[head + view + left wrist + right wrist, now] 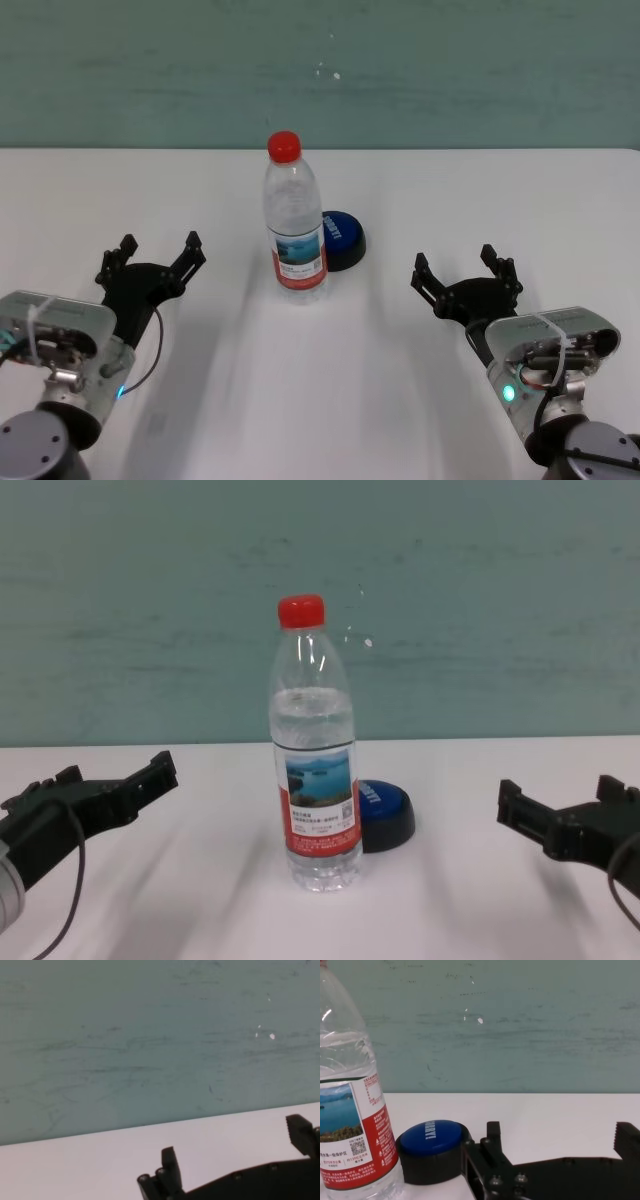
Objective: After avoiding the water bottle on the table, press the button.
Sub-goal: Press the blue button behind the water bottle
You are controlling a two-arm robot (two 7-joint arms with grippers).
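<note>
The water bottle (295,222) stands upright at the middle of the white table (480,200), clear with a red cap and a lake label; it also shows in the chest view (314,760) and right wrist view (350,1110). Just behind it and to its right sits the blue-topped button (341,236) on a black base, partly hidden by the bottle (385,813) (432,1152). My left gripper (158,253) hovers open to the left of the bottle, empty. On the right my right gripper (466,267) is open and empty too, nearer me than the button.
A teal wall (320,70) runs along the table's far edge. White tabletop lies on both sides of the bottle. The left wrist view shows only wall, table (100,1160) and the left gripper's black fingers (170,1162).
</note>
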